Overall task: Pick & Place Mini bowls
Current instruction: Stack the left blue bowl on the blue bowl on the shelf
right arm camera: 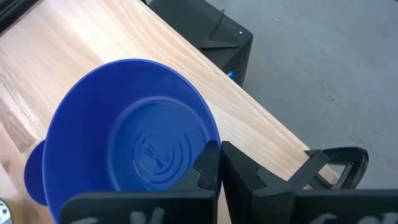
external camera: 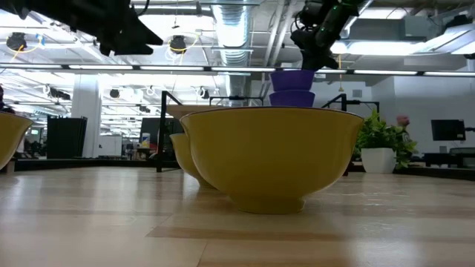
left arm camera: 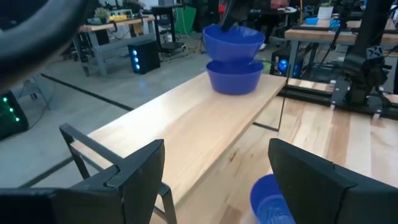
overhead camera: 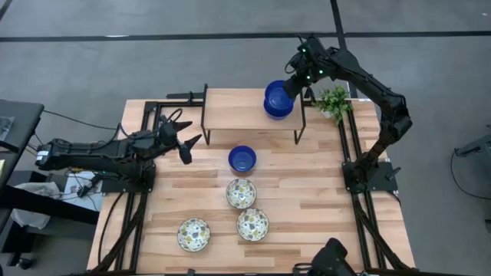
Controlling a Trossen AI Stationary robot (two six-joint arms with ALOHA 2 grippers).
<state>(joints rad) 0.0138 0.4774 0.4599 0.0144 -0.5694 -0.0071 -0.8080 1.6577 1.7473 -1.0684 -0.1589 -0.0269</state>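
On the wooden shelf [overhead camera: 230, 115] at the table's far side stands a blue mini bowl [left arm camera: 235, 79]. A second blue bowl [right arm camera: 134, 149] hangs tilted right over it, with my right gripper [right arm camera: 220, 149] shut on it; whether the two bowls touch, I cannot tell. A third blue bowl [overhead camera: 242, 159] rests on the table in front of the shelf. Three patterned bowls [overhead camera: 241, 193], [overhead camera: 252, 225], [overhead camera: 193, 234] sit nearer the front edge. My left gripper [overhead camera: 188, 146] hovers open to the left of the shelf, holding nothing. My right gripper pinches the upper blue bowl's rim [right arm camera: 210, 127] on its right side, one finger inside the bowl and one outside. The fingers slant down from the table's far right. The bowl is tilted, its base over the lower bowl [right arm camera: 32, 177].
A small green plant [overhead camera: 334, 101] stands at the right end of the shelf, close beside my right arm. The shelf's black legs [overhead camera: 205, 115] rise at both ends. Bare table lies to the right of the bowls.
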